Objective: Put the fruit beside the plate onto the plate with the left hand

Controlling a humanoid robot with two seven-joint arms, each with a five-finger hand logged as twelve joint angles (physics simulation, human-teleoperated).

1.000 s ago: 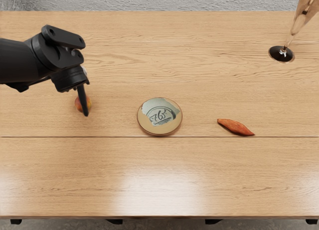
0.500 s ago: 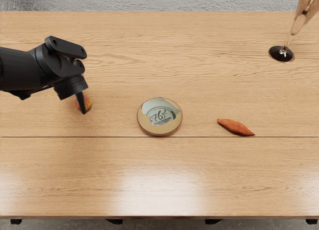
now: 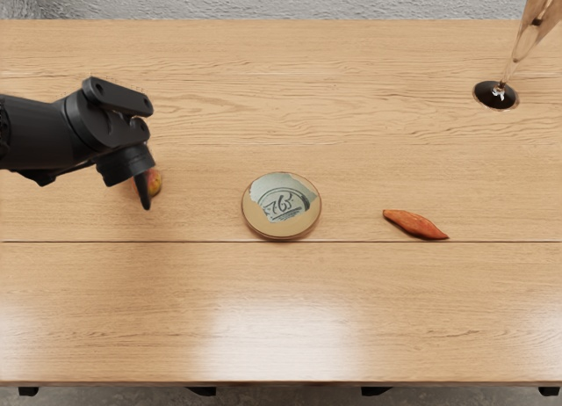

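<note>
Fruit (image 3: pixel 155 183) still sat on the surface (image 3: pixel 290 318), left of the plate (image 3: pixel 247 211), as my left hand (image 3: pixel 121 151) sank lower and my fingers (image 3: pixel 143 196) hung beside it, not yet closed on it.

wooden table (image 3: pixel 351 318) carries plate (image 3: pixel 281 206), fruit (image 3: pixel 155 182), sweet potato (image 3: pixel 415 224), glass (image 3: pixel 495 95).

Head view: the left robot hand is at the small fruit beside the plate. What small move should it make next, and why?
Probably it should close on the fruit before any lift. The left robot hand hangs over the fruit and partly hides it. The fruit seems to rest on the table, apart from the plate. No firm hold shows yet.
</note>
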